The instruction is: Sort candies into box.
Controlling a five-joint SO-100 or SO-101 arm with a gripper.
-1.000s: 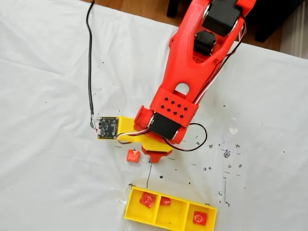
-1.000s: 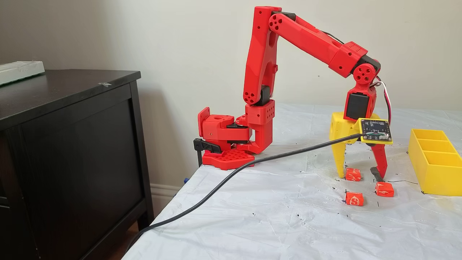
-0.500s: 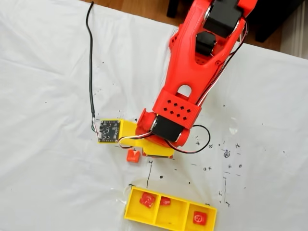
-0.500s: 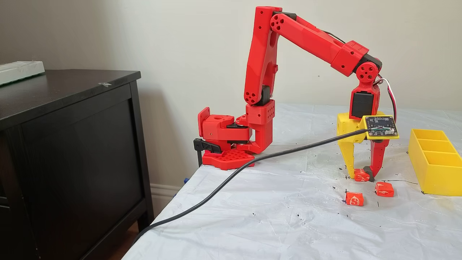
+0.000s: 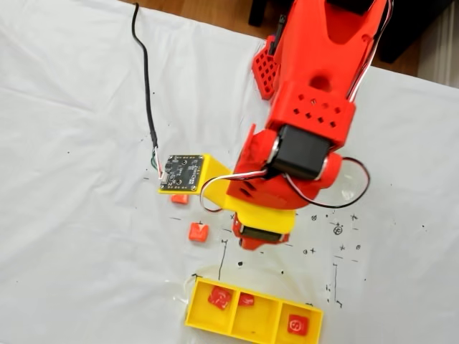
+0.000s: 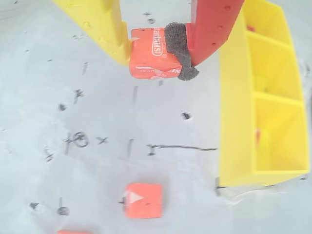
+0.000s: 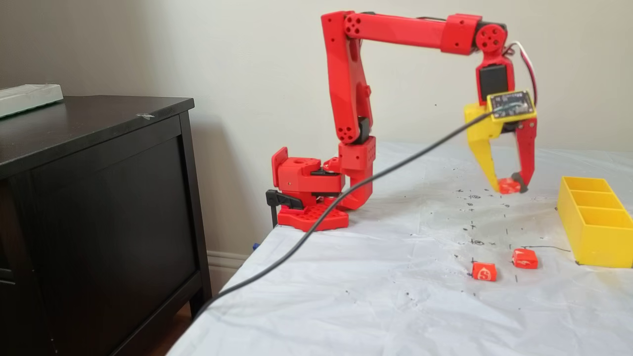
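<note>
My gripper [image 6: 155, 61] is shut on an orange-red candy [image 6: 147, 52], squeezed between the yellow finger [image 6: 111, 34] and the red finger's grey foam pad. In a fixed view the gripper [image 7: 509, 187] hangs above the table with that candy [image 7: 507, 186], left of the yellow box [image 7: 593, 222]. Two more candies [image 7: 483, 271] [image 7: 524, 258] lie on the cloth; in the wrist view one [image 6: 142, 200] lies below the gripper. In a fixed view from above, the box [image 5: 192, 307] holds three candies [image 5: 219, 297] [image 5: 246, 299] [image 5: 297, 325].
A black circuit board on a yellow plate [image 5: 181, 172] rides on the gripper, and its black cable [image 5: 143, 72] trails across the white cloth. The red arm base [image 7: 309, 198] stands at the table's edge. A dark cabinet [image 7: 99, 198] stands to the left.
The gripper closed on a candy lying on the table, then rose with it. The arm's upper link has swung up to level. The other two loose candies stayed put.
</note>
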